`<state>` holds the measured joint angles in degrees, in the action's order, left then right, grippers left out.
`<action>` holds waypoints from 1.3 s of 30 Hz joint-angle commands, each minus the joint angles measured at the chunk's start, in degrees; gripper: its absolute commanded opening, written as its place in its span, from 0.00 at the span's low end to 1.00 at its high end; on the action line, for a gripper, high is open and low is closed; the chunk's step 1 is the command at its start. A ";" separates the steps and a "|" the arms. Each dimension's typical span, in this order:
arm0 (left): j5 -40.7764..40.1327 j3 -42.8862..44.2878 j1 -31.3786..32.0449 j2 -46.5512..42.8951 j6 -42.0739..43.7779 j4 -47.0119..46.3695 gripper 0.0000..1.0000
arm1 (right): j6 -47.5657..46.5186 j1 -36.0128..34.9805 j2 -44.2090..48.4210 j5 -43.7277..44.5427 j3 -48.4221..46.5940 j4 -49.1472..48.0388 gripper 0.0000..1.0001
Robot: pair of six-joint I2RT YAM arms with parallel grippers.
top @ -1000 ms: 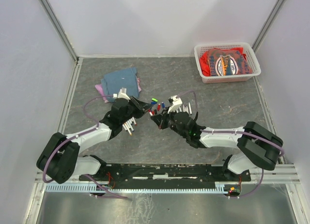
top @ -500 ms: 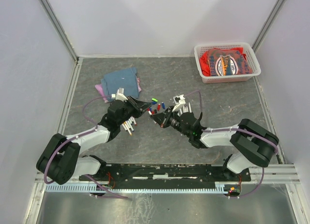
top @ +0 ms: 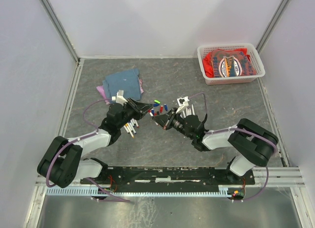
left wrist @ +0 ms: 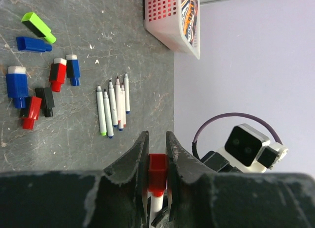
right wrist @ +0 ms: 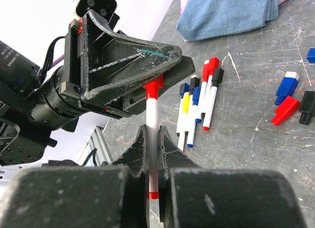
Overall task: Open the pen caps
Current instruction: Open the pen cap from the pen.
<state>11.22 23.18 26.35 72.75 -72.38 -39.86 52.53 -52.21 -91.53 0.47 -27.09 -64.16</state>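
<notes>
One red cap point(left wrist: 157, 169) in L hand point(left wrist: 157, 139), barrel point(right wrist: 152, 114) in R hand point(right wrist: 152, 134), mid-table point(top: 221, 105).

**Matt stone, shiny plastic**

The surface point(top: 162, 75) looks like matt grey stone, scratched. The pen caps point(left wrist: 16, 85) are smooth, glossy plastic; the pen barrel point(right wrist: 152, 119) is smooth white plastic. The left hand point(left wrist: 156, 139) and right hand point(right wrist: 153, 134) are matt black plastic, scuffed pale. At 1 o'clock is a white plastic lattice basket point(top: 234, 80); at 11 o'clock, soft blue cloth point(top: 123, 80).

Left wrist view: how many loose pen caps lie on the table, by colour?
Green plastic pen cap: 1
Blue plastic pen caps: 3
Red plastic pen caps: 2
Black plastic pen cap: 1
Total: 7
</notes>
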 commanded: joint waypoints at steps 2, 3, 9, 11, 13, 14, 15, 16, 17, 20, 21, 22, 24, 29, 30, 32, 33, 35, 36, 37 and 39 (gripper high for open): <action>-7.54 4.93 -2.89 -1.84 -2.78 0.14 0.03 | -8.96 -2.77 5.96 2.39 -0.94 20.61 0.01; -8.16 5.83 -2.84 -1.97 -2.48 3.36 0.03 | -11.45 -4.12 7.10 4.65 -2.83 25.56 0.01; -12.31 10.09 -2.08 -1.69 -2.28 16.95 0.03 | -18.82 -9.14 6.53 16.73 -9.14 41.38 0.01; -13.49 11.07 -1.87 -1.64 -2.57 19.25 0.03 | -20.15 -10.63 4.72 19.54 -10.30 43.39 0.01; -13.77 11.84 -1.70 -1.26 -2.75 20.17 0.03 | -20.61 -11.49 3.22 21.87 -10.41 43.82 0.01; -13.64 12.26 -1.59 -0.98 -2.58 20.25 0.03 | -20.63 -11.66 2.87 22.53 -10.07 43.29 0.01; -13.62 12.85 -1.51 -0.62 -2.02 20.45 0.03 | -20.44 -11.73 2.90 23.03 -9.74 43.10 0.01; -13.85 13.39 -1.37 -0.33 -1.20 21.07 0.03 | -20.22 -11.76 3.25 23.58 -9.43 43.22 0.01; -14.33 13.96 -1.17 -0.13 0.02 22.00 0.03 | -20.00 -11.78 4.33 24.05 -9.20 43.76 0.01; -15.52 15.09 -1.06 0.70 4.33 24.43 0.03 | -19.46 -11.70 8.33 25.46 -8.68 47.48 0.01; -15.64 15.40 -1.12 1.06 6.11 25.24 0.03 | -19.34 -11.71 9.70 26.03 -8.53 48.64 0.01; -15.96 15.62 -0.99 1.46 7.80 26.06 0.03 | -19.31 -11.62 10.84 26.61 -8.55 49.97 0.01; -16.34 15.90 -1.00 2.27 11.30 27.39 0.03 | -19.17 -11.48 12.83 27.70 -8.59 52.38 0.01; -15.74 18.73 -0.10 6.91 17.85 31.42 0.03 | -17.66 -9.80 15.82 30.56 -8.30 56.79 0.01; -15.78 19.22 0.17 7.64 18.73 32.21 0.03 | -17.42 -9.31 16.05 30.96 -8.32 57.26 0.01; -16.31 20.28 0.83 8.71 20.72 33.82 0.03 | -17.06 -8.41 15.73 32.01 -9.00 58.48 0.01; -16.99 20.74 1.19 9.14 21.65 34.71 0.03 | -17.03 -8.04 15.29 32.51 -9.52 59.10 0.01; -18.09 21.79 1.71 9.68 23.67 35.82 0.03 | -17.09 -7.20 14.02 33.34 -10.76 60.29 0.01; -18.63 22.34 1.92 10.02 24.55 36.49 0.03 | -17.33 -6.68 13.28 33.53 -11.21 60.63 0.01; -18.83 22.92 2.07 10.47 25.30 37.24 0.03 | -17.65 -6.31 12.59 33.66 -11.58 60.87 0.01; -19.21 23.97 2.58 11.53 26.63 38.29 0.03 | -18.02 -5.39 11.17 33.87 -11.99 60.71 0.01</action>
<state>-5.10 43.03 28.12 83.00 -52.73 -3.92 34.85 -59.02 -78.22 31.55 -35.88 -4.80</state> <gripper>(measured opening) 0.227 0.041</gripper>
